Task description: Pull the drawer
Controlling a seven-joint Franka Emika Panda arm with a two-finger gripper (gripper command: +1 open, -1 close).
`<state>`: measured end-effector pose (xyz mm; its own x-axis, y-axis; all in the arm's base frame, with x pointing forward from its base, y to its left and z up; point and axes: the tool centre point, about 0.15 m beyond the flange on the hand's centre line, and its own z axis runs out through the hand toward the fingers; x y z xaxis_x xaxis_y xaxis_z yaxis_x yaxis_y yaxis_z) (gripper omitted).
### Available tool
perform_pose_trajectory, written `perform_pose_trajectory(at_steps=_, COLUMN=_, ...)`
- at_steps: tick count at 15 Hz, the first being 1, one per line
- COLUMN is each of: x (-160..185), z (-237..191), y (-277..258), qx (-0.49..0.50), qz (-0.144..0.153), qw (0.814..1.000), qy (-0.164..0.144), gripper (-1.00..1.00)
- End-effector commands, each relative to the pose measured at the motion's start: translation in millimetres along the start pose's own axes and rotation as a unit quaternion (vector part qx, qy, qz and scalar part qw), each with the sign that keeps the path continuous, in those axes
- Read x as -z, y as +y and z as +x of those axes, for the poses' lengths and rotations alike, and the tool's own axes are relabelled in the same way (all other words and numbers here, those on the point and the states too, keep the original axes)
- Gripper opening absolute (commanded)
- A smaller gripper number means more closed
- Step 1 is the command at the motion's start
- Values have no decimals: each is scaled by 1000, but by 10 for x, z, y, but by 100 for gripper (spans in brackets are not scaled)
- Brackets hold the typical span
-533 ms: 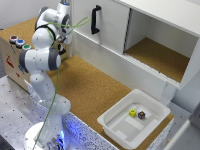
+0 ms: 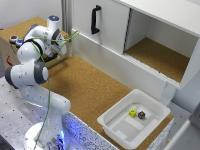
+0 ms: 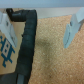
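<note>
Robotics lab: Panda arm [image 2: 31,75] bolted to perforated metal bench [image 2: 10,112], cork worktop [image 2: 92,90], mock white cabinet [image 2: 145,30].

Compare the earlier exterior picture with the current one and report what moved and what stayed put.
The arm moved. The arm holds a lower folded pose at the exterior view's left, away from the black handle. Its hand is not clearly visible in the exterior view. The white bin and the two small items in it, yellow and dark, stayed in place.

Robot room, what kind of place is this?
Probably a robot lab, not a home. A robot arm stands on a metal base beside a cork-topped table, with a white cabinet and a white tray.
</note>
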<state>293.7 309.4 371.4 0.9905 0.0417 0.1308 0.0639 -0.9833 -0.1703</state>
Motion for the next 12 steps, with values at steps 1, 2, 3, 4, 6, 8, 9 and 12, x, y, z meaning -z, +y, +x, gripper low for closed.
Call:
perform_pose_trajectory(at_steps=1, x=-216, z=311, y=-206, qx=26, qz=4, qw=998, qy=-57, gripper=100)
perform_pose_trajectory(at_steps=2, x=-242, z=336, y=-219, qx=25, qz=6, qw=998, qy=-58, gripper=100)
perform_pose_trajectory(at_steps=3, x=-329, z=403, y=-238, qx=31, qz=15, qw=997, qy=-70, gripper=100)
perform_pose_trajectory(at_steps=4, x=-367, z=433, y=-246, qx=32, qz=15, qw=997, qy=-74, gripper=100)
perform_pose_trajectory(at_steps=6, x=-490, z=513, y=-267, qx=43, qz=19, qw=995, qy=-87, gripper=100)
perform_pose_trajectory(at_steps=8, x=-545, z=559, y=-251, qx=41, qz=22, qw=996, qy=-82, gripper=100)
perform_pose_trajectory(at_steps=9, x=-568, z=577, y=-230, qx=35, qz=30, qw=996, qy=-82, gripper=100)
perform_pose_trajectory(at_steps=12, x=-621, z=592, y=-144, qx=12, qz=59, qw=994, qy=-86, gripper=100)
